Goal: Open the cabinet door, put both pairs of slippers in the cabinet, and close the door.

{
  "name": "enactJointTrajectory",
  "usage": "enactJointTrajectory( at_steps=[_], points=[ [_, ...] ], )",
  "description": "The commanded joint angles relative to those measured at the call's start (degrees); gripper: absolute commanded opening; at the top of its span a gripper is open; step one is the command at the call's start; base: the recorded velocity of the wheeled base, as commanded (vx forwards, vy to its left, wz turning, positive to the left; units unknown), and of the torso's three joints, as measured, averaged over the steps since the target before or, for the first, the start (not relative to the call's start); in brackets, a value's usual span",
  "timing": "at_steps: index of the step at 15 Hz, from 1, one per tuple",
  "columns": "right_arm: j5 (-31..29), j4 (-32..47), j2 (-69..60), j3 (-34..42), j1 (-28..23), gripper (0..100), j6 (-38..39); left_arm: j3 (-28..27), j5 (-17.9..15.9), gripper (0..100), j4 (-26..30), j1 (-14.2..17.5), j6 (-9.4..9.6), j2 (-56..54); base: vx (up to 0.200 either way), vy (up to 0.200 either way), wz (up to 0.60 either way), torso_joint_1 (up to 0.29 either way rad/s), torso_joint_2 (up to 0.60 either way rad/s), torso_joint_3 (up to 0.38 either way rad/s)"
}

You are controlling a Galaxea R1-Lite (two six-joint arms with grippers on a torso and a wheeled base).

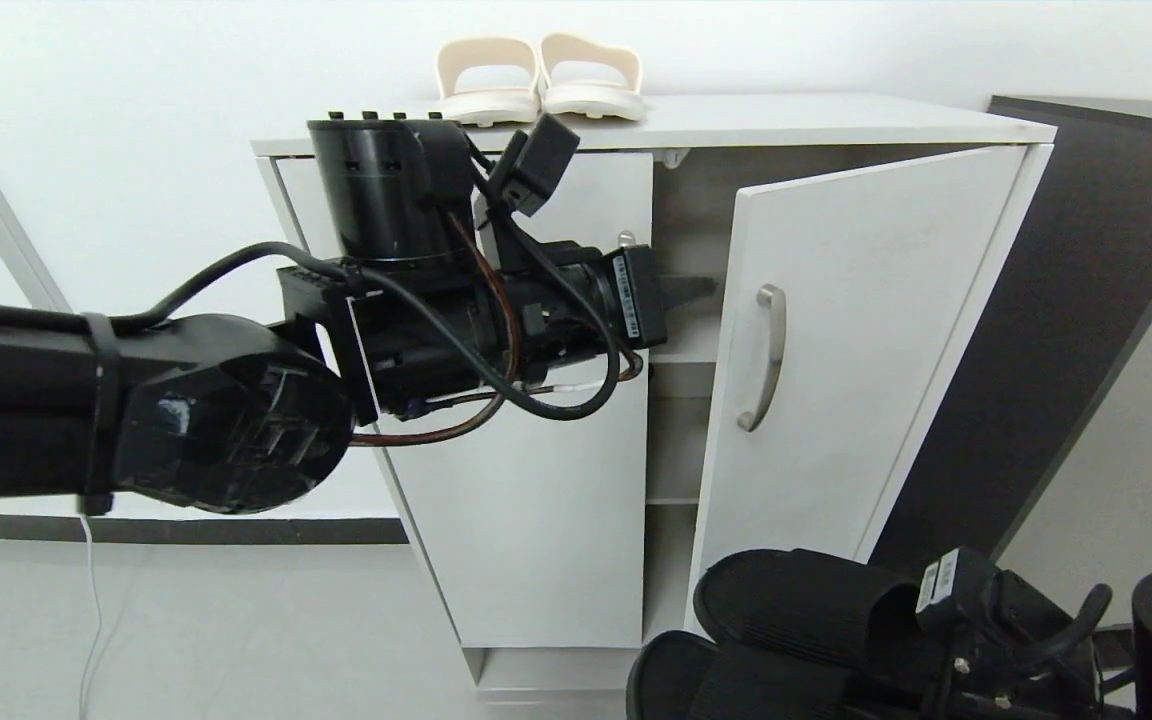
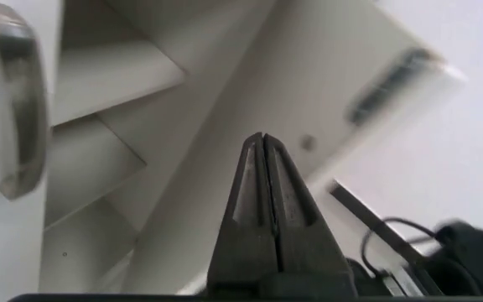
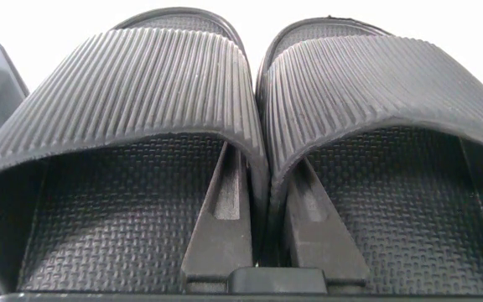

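The cabinet (image 1: 536, 520) is plain white, its door handle (image 1: 766, 355) brushed silver. The cream slippers (image 1: 539, 80) are unpatterned. The black slippers (image 3: 141, 92) have finely ribbed straps and diamond-textured footbeds.

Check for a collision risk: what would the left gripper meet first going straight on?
Likely the open cabinet door, its edge just beyond the left gripper; depth is unclear, so it may pass into the cabinet instead.
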Motion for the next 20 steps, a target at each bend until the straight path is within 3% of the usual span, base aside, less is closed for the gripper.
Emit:
enactJointTrajectory(
  at_steps=[1,7,8,11,13,15,17,20],
  points=[
    [0.0,0.0,0.0,0.6,0.5,0,-0.3,-1.6,0.0,0,-0.1,0.6,-0.12,3.3,0.0,0.0,0.0,0.0,0.0,0.0],
    [0.0,0.0,-0.1,1.3,2.6,0,-0.3,-2.5,-0.1,0,-1.0,1.1,-0.04,5.4,-0.167,0.0,0.0,0.0,0.0,0.002],
    [0.0,-0.2,-0.1,1.9,3.0,0,-0.3,-2.1,-0.1,0,-2.0,-0.1,0.05,5.6,-0.2,0.0,0.0,-0.007,0.0,0.007],
    [0.0,-0.2,-0.4,2.1,3.4,0,-0.3,-1.3,0.0,0,-5.4,-8.1,0.23,6.3,-0.2,0.0,0.0,0.001,0.0,0.002],
    [0.0,-0.2,-0.8,2.1,3.4,0,-0.3,0.2,0.4,0,-9.5,-9.0,0.23,6.6,-0.1,0.0,0.0,0.001,0.0,0.001],
    [0.0,-0.2,-0.8,2.1,3.4,0,-0.3,0.3,0.8,0,-9.7,-7.2,0.14,6.6,0.0,0.0,0.0,0.0,0.0,0.0],
    [-0.1,-0.4,0.2,1.0,2.7,0,0.2,1.5,1.2,0,-10.2,-3.2,0.4,5.0,0.0,0.0,0.0,0.0,0.0,0.0],
    [-6.4,-0.3,4.6,-5.9,-4.0,0,1.4,5.2,3.7,0,-7.7,3.6,1.63,-4.2,0.0,0.0,0.0,0.0,0.0,0.0]
  ],
)
